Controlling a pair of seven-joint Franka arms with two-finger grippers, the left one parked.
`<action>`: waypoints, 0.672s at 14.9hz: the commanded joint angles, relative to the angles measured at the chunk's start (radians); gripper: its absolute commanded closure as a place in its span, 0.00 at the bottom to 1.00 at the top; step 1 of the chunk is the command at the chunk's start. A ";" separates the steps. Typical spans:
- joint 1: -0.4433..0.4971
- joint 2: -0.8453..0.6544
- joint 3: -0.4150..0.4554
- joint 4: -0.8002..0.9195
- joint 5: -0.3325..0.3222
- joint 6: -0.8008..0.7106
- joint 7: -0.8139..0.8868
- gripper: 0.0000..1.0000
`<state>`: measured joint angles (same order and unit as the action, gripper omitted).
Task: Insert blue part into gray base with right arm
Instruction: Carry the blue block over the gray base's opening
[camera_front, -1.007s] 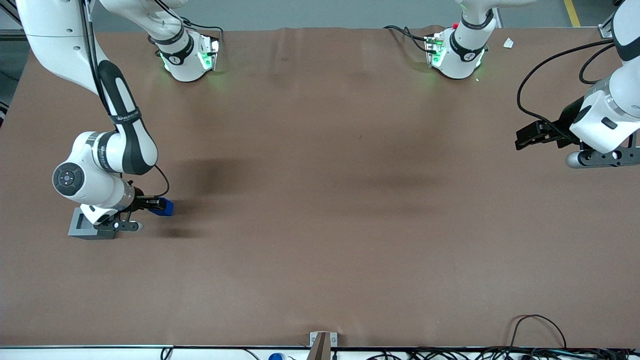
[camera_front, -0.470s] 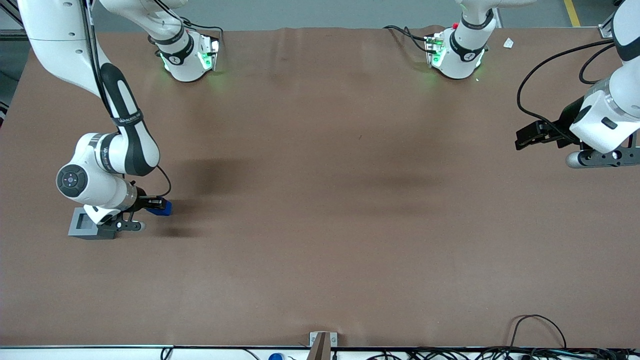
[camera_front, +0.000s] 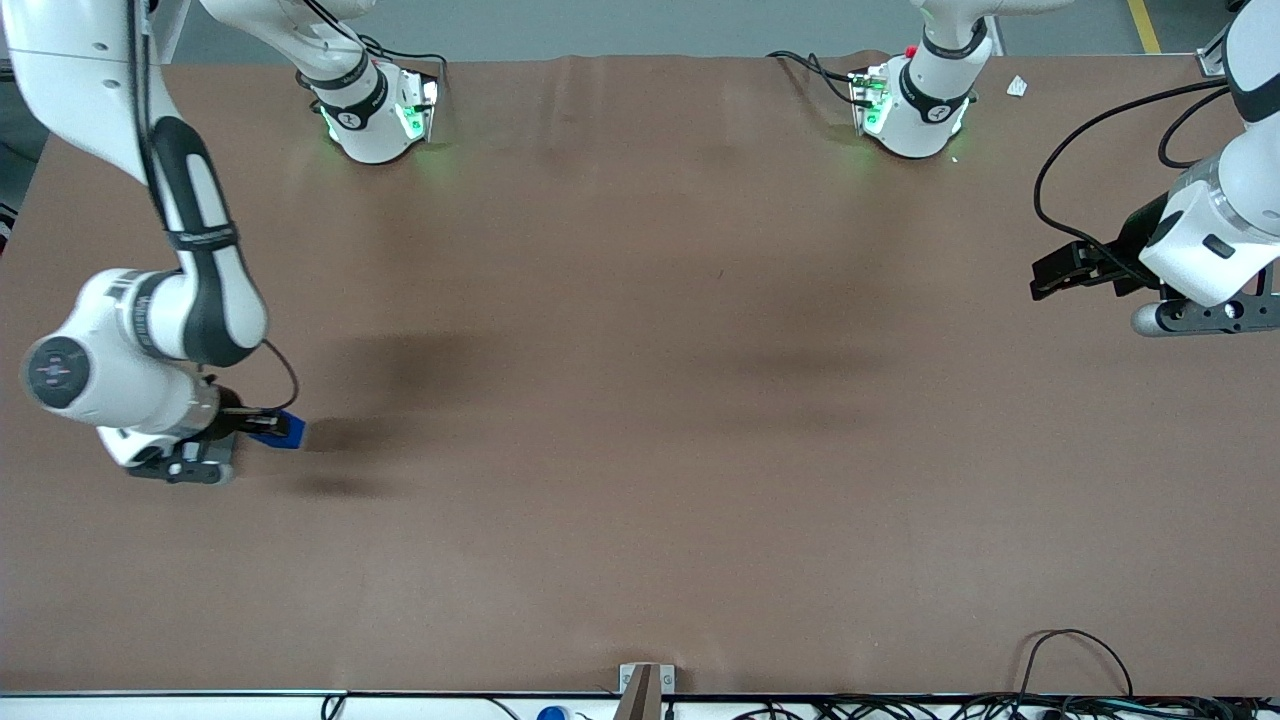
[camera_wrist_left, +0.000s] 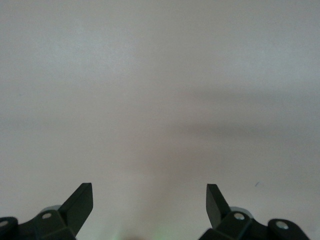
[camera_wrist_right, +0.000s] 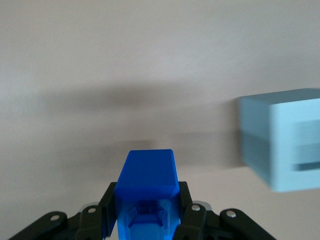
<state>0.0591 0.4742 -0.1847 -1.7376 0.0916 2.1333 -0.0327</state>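
Claw carrying the blue part above the desk

The claw grips the blue part above the brown desk; the gray base stands at the part's 2 o'clock, apart.

Glossy plastic blue part (matt table)
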 joint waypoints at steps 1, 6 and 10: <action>-0.051 -0.005 0.011 0.064 0.004 -0.049 -0.033 0.99; -0.110 0.010 0.008 0.104 -0.006 -0.047 -0.111 0.99; -0.172 0.093 0.007 0.210 -0.007 -0.093 -0.142 0.99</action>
<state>-0.0678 0.5160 -0.1882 -1.6106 0.0897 2.0833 -0.1359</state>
